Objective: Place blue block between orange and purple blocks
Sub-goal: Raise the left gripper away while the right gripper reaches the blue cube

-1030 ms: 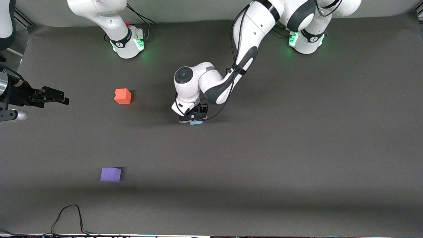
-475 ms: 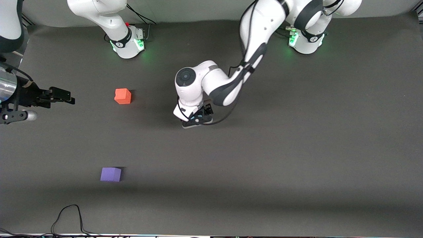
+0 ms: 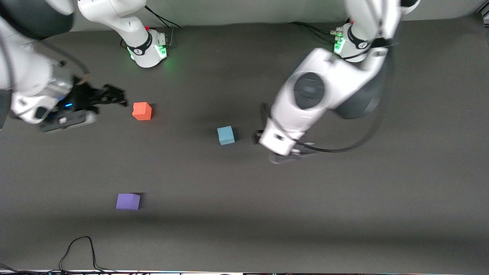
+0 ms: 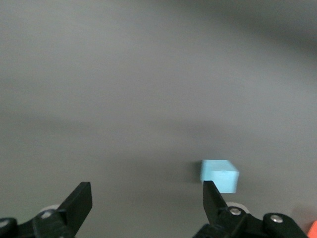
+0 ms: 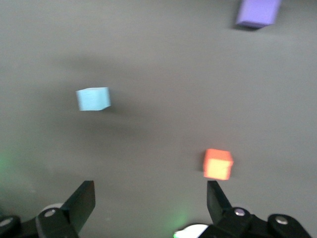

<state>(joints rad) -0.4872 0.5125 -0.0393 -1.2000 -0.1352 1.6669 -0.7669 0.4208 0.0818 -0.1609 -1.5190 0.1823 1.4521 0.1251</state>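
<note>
The blue block (image 3: 225, 135) rests on the dark mat near the table's middle, free of both grippers; it also shows in the left wrist view (image 4: 219, 175) and the right wrist view (image 5: 93, 98). The orange block (image 3: 142, 111) sits toward the right arm's end. The purple block (image 3: 128, 201) lies nearer the front camera than the orange one. My left gripper (image 3: 263, 137) is open and empty (image 4: 146, 191), raised beside the blue block. My right gripper (image 3: 116, 96) is open and empty (image 5: 150, 188), high above the table. The purple block (image 5: 257, 11) shows too.
A black cable (image 3: 82, 252) loops on the mat (image 3: 344, 214) at the edge nearest the front camera, toward the right arm's end. The two arm bases (image 3: 147, 47) (image 3: 353, 42) stand along the edge farthest from that camera.
My left gripper has let go of the blue block, risen and moved toward the left arm's end. My right gripper has swung toward the orange block, still high up.
</note>
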